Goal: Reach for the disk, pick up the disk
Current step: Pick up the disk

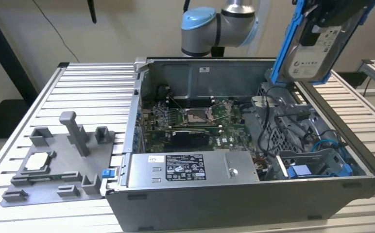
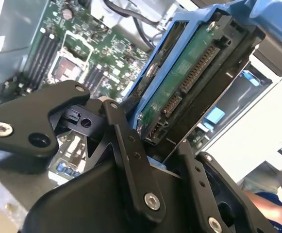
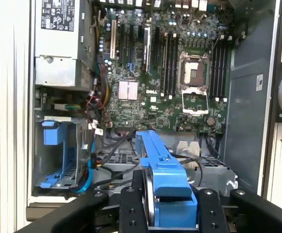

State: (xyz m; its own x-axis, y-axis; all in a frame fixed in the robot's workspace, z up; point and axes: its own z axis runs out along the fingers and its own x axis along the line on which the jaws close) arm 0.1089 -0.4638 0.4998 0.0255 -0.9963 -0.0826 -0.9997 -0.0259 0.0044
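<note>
My gripper (image 1: 333,22) is shut on the disk (image 1: 311,53), a silver-grey hard drive with a white label in a blue bracket. It hangs upright and slightly tilted, high above the open computer case's far right corner in the exterior view. In the second wrist view the disk (image 2: 189,82) shows its green circuit board and connectors, and the black fingers (image 2: 131,145) clamp its blue frame. In the first wrist view the blue bracket edge of the disk (image 3: 162,170) sits between the gripper (image 3: 162,206) links, over the case interior.
The open case (image 1: 239,204) lies on a slatted metal table (image 1: 90,92), with motherboard (image 1: 194,116), power supply (image 1: 187,167), cables and a blue bay piece (image 1: 304,172) inside. A grey fixture (image 1: 58,160) holding a small silver chip (image 1: 37,160) lies at the exterior view's left.
</note>
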